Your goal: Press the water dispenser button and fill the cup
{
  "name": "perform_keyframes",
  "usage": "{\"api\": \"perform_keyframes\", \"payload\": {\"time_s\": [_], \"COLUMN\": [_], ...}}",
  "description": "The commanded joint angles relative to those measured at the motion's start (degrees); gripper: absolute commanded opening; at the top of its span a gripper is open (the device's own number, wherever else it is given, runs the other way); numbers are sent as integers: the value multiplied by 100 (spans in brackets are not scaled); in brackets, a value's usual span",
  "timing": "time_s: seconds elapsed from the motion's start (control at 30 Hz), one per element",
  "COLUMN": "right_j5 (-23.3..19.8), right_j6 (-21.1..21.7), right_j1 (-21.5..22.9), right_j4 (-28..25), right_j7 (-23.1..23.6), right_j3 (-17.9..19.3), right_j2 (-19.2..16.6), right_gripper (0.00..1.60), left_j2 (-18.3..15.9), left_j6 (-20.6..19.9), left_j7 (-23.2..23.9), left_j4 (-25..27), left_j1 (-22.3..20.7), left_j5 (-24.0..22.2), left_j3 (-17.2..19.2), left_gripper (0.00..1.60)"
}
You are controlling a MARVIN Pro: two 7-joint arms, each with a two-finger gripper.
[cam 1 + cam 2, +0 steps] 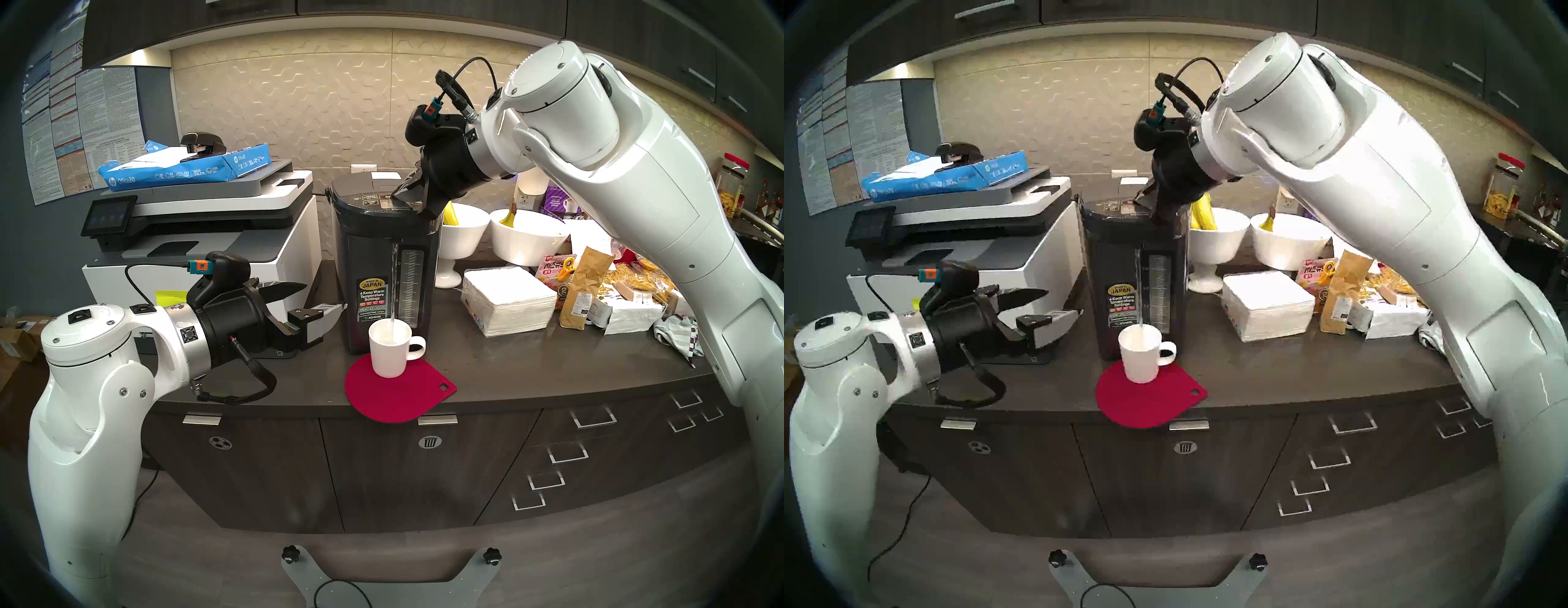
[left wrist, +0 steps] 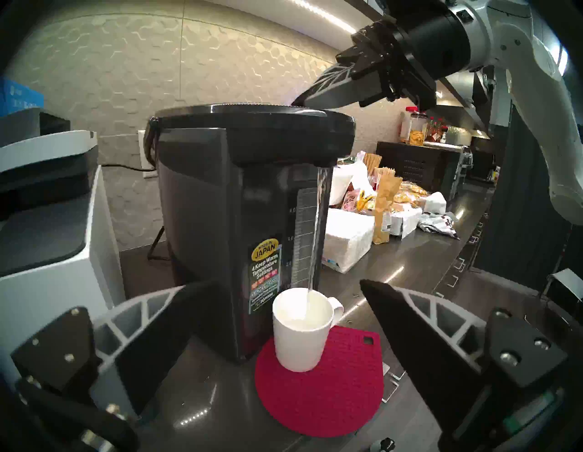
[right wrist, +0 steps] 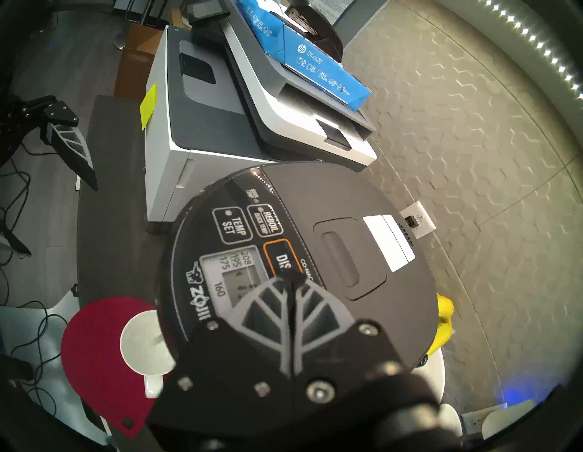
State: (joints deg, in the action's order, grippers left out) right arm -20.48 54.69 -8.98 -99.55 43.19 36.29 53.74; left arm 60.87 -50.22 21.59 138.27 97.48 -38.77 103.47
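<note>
A thin stream of water falls from the water dispenser (image 1: pixel 384 271) into the cup (image 1: pixel 389 349), which stands upright on a red mat (image 1: pixel 394 392) just in front of the pot, handle toward my right. The mat overhangs the worktop (image 1: pixel 530 373) front edge. A printer (image 1: pixel 203 237) stands close on the pot's left; white bowls (image 1: pixel 526 237) with bananas and a napkin stack crowd its right. My right claw (image 3: pixel 291 279), fingers pressed together, has its tips down on the button (image 3: pixel 280 262) atop the pot. My left claw (image 1: pixel 324 299) hangs spread wide and empty left of the pot.
</note>
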Motion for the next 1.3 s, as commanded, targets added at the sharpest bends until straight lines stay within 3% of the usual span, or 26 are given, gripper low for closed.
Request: {"api": "perform_keyframes", "payload": {"time_s": [0.0,1.27], "right_j5": [3,81], "right_j6": [31,31], "right_j1": [-204,-205], "right_j4": [78,143], "right_j7": [-19,-22], "right_j3": [-167,-134], "right_j2": [36,22], "right_gripper": [0,0], "left_j2": [11,11], "left_j6": [8,7], "left_j7": [-4,-5], "left_j4": [80,81], "left_j1": [-4,-4], "left_j5": [-2,-3], "left_j3": [7,7], "left_gripper": [160,160]}}
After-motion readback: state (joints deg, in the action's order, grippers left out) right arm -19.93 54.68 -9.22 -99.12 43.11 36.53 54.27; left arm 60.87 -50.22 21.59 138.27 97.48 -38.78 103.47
